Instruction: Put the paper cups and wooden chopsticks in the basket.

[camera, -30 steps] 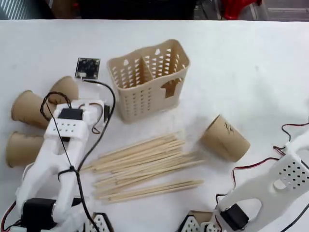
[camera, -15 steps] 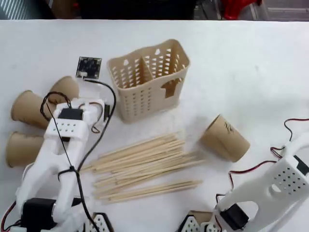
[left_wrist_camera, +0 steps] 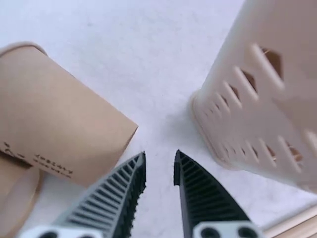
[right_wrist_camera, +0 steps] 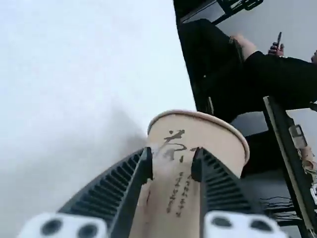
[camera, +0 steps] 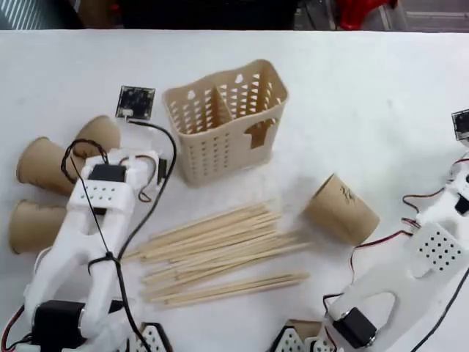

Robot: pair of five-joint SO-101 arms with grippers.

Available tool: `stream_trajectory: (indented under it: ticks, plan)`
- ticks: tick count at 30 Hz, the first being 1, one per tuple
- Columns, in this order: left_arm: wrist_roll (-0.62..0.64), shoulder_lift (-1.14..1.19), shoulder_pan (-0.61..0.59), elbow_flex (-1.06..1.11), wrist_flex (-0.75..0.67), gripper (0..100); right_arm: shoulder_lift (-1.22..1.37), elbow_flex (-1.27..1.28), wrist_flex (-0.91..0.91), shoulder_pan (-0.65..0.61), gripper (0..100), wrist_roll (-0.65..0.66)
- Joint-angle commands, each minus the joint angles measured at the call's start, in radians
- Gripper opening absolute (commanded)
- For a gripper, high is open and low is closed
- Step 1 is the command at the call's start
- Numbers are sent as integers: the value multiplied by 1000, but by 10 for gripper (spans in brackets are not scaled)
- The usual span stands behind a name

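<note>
Where the table's near edge cuts off both arms' bases, the wooden chopsticks [camera: 220,253] lie in a loose pile on the near side of the basket [camera: 223,121]. One paper cup [camera: 341,209] lies tipped over, near-right of the basket. The right gripper [right_wrist_camera: 171,156] has its jaws parted with another cup showing through the gap; whether they touch it I can't make out. Left of the basket, the left gripper [left_wrist_camera: 159,158] has its jaws narrowly apart on nothing, beside three tipped cups [camera: 40,165] partly hidden by its arm. Just beyond sits a small circuit board [camera: 134,103].
</note>
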Motion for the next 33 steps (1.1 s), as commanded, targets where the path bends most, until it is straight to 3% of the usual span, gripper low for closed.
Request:
stream_trajectory:
  ticks: [1,8,22,29,33]
  plan:
    - [-15,-31,-2,-8,-18,110,24,-83,-13,77,138,20]
    - [-17,-31,-2,-8,-18,110,50,-89,-1,177,137,20]
    - [-17,-31,-2,-8,-17,110,-12,-100,387,255,137,23]
    - [-17,-31,-2,-8,-21,110,-179,-91,889,186,71,29]
    - [-17,-31,-2,-8,-21,110,-255,-89,1066,145,73,57]
